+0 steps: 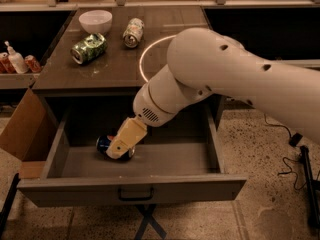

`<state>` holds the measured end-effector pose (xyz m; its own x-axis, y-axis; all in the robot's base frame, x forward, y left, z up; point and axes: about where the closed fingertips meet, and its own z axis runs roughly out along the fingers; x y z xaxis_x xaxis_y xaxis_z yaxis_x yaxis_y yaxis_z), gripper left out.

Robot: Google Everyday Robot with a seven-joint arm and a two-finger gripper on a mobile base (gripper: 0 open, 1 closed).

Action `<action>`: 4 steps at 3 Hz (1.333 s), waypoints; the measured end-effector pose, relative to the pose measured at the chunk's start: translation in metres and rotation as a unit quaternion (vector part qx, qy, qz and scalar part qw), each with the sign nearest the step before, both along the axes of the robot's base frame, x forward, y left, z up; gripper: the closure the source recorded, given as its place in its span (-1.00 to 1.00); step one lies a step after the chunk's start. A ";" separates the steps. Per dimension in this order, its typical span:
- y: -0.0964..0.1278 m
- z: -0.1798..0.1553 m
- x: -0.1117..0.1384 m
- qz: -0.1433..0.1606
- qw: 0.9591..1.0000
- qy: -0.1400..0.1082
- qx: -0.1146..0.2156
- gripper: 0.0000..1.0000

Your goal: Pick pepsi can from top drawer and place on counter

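Note:
The pepsi can [103,143], dark blue, lies on its side on the floor of the open top drawer [165,160], left of centre. My gripper [118,149] reaches down into the drawer and covers most of the can, so only the can's two ends show. The white arm crosses above the drawer from the right. The counter [112,66] with its white arc line is behind the drawer, partly hidden by the arm.
On the counter lie a green patterned can [89,48], a pale green-and-white can [133,32] and a white bowl [95,20]. A cardboard box [22,134] leans at the drawer's left. A side shelf at left holds a white bottle and red cans [15,61]. Cables lie on the floor at right.

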<state>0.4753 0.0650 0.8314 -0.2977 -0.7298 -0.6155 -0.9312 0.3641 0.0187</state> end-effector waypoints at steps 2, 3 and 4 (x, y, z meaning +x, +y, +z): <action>-0.007 -0.125 0.008 0.008 1.000 0.017 0.011 -1.00; -0.013 -0.178 0.019 0.002 0.999 0.017 0.036 -1.00; -0.013 -0.178 0.018 0.002 0.999 0.017 0.036 -1.00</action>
<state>0.4938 0.0520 0.6536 -0.3163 -0.6852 -0.6561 -0.9311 0.3567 0.0763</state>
